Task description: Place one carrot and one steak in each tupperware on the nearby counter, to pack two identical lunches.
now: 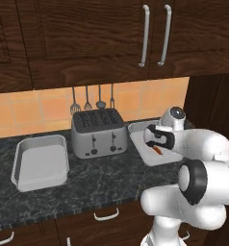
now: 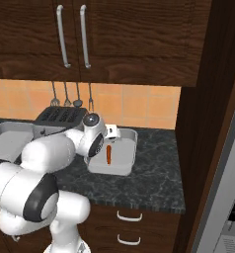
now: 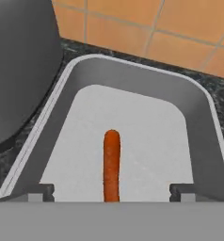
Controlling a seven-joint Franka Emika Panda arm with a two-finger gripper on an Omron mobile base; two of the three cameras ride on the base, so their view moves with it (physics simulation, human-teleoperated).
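With the claw (image 3: 112, 195) spread wide above it, the carrot (image 3: 112, 164) lies loose in the tupperware (image 3: 198, 101) — likely light, stiff, smooth — best pinched across its thicker middle.

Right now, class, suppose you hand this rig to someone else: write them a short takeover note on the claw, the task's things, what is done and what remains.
Claw: open, holding nothing, poised over the right tupperware.
Carrot: lying flat on that tray's floor, between the claw's fingertips.
Left tupperware: on the counter left of the toaster, nothing in it.
Done: one carrot packed.
Left: a steak for the right tray; a carrot and a steak for the left one.
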